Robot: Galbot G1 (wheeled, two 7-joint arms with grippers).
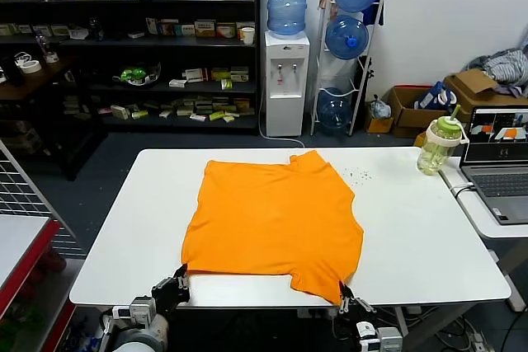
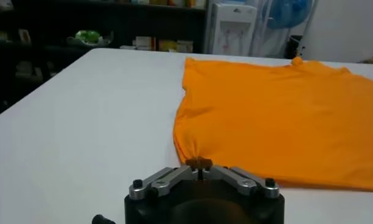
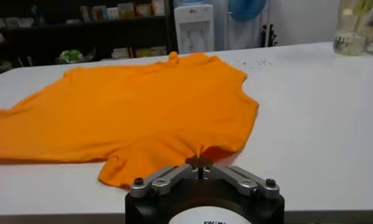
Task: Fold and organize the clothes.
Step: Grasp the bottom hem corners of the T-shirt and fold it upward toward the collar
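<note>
Both pincers are clenched on the orange T-shirt (image 1: 276, 218) spread mid-table with no lettering showing, left gripper (image 1: 176, 284) pinching its 7 o'clock corner, right gripper (image 1: 350, 296) its 5 o'clock corner, on the white table (image 1: 429, 237).

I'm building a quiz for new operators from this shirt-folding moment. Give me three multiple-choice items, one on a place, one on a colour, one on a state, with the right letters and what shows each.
1. Where does the left end effector grip the orange T-shirt?
A. at the collar
B. at the near edge, left corner
C. at the far hem

2. What colour is the lid of the bottle by the laptop?
A. green
B. red
C. black

3. How is the right end effector?
A. open above the table
B. parked off the table
C. shut on the shirt

Answers: 1 B, its wrist view shows fabric pinched there; 2 A, the head view shows it green; 3 C, fabric bunches at its closed tips.
</note>
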